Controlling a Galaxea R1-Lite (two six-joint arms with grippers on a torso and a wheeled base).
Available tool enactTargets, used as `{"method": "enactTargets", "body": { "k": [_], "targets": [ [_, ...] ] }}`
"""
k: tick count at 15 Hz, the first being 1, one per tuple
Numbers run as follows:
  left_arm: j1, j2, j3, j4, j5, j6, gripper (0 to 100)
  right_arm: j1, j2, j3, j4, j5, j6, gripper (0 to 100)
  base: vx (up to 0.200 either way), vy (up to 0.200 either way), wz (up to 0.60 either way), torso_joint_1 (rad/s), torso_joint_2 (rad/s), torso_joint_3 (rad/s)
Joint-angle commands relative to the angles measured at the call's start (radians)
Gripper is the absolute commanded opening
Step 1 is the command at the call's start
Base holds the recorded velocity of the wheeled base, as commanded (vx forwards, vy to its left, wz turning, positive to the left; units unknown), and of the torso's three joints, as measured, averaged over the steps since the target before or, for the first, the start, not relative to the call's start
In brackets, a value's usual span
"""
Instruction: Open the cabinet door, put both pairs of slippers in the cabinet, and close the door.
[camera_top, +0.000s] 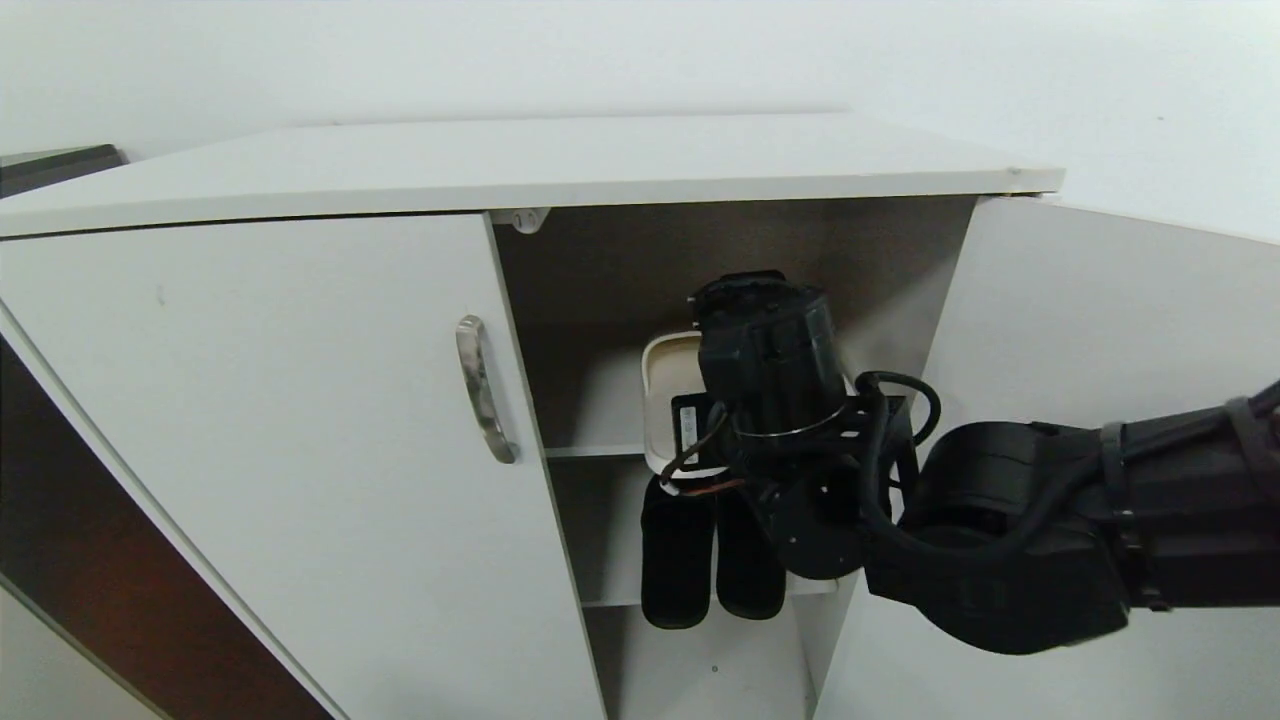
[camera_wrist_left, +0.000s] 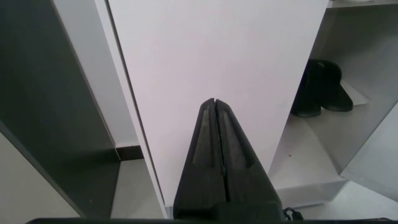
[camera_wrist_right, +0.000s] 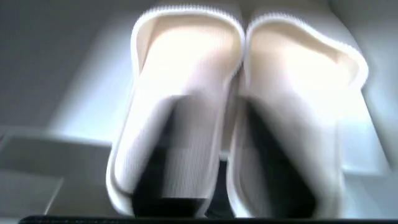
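The white slippers (camera_wrist_right: 186, 74) are inside the cabinet (camera_top: 500, 160), side by side as a pair at the front of the upper shelf (camera_top: 590, 452), heels tipping out over its edge. The right gripper (camera_wrist_right: 222, 124) grasps them, one dark finger set down in each slipper and the two adjoining inner walls pinched between. Just below, the black slippers (camera_top: 700, 560) lie on the lower shelf (camera_top: 610, 603), side by side, their ends hanging past the shelf's front. The cabinet is white board with a flat top and a darker brown back panel. Its left door (camera_top: 250, 450) is closed and carries a curved metal handle (camera_top: 485, 390), while the right door (camera_top: 1100, 330) is swung wide open. The left gripper (camera_wrist_left: 214, 109) hangs in front of the closed door, low down, its jaws pressed together on nothing. A plain white wall (camera_top: 640, 50) stands behind the cabinet, a dark reddish-brown panel (camera_top: 80, 540) lies beside it on the left, and the floor (camera_wrist_left: 134, 186) is grey. A small white label (camera_top: 686, 420) sits on the right wrist; its print is too small to read.
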Motion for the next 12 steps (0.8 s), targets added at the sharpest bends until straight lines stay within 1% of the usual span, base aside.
{"method": "enactTargets", "body": {
  "k": [1, 3, 6, 7, 12],
  "targets": [
    [0.0, 0.0, 0.0, 0.0, 0.0, 0.0, 0, 0.012, -0.061, 0.1, -0.043, 0.005, -0.002, 0, 0.0, 0.0, 0.0, 0.0, 0.0, 0.0],
    [0.0, 0.0, 0.0, 0.0, 0.0, 0.0, 0, 0.018, -0.083, 0.203, -0.159, 0.012, -0.025, 0, 0.0, 0.0, 0.0, 0.0, 0.0, 0.0],
    [0.0, 0.0, 0.0, 0.0, 0.0, 0.0, 0, 0.023, -0.086, 0.352, -0.382, 0.024, -0.093, 0, 0.0, 0.0, 0.0, 0.0, 0.0, 0.0],
    [0.0, 0.0, 0.0, -0.001, 0.0, 0.002, 0, 0.023, -0.084, 0.374, -0.414, 0.024, -0.102, 0, 0.0, 0.0, 0.0, 0.0, 0.0, 0.0],
    [0.0, 0.0, 0.0, -0.001, 0.0, 0.0, 0, 0.023, -0.081, 0.375, -0.419, 0.028, -0.105, 0, 0.0, 0.0, 0.0, 0.0, 0.0, 0.0]
  ]
}}
